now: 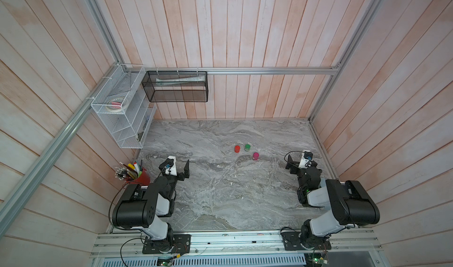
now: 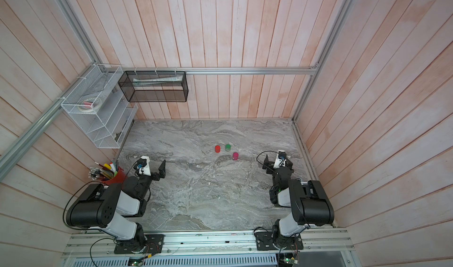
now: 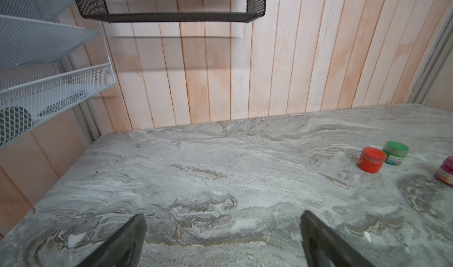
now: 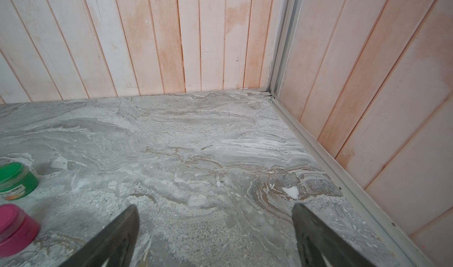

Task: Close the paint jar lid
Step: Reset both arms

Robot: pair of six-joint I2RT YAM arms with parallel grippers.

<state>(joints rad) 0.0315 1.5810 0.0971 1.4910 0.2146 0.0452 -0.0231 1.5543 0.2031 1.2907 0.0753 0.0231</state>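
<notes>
A: Left gripper is spread as wide as it goes, nothing between the fingers, only bare marble tabletop beneath.

B: Same for the right gripper: wide apart, empty-handed. Where are the jars?

A: In both top views the red paint jar and green paint jar stand just beside each other, at two o'clock from the left gripper and well apart from it.

B: And the pink paint jar sits at five o'clock from the green, at the right gripper's nine o'clock, not touching. All three are upright with lids on top. How tight, I cannot tell.
</notes>
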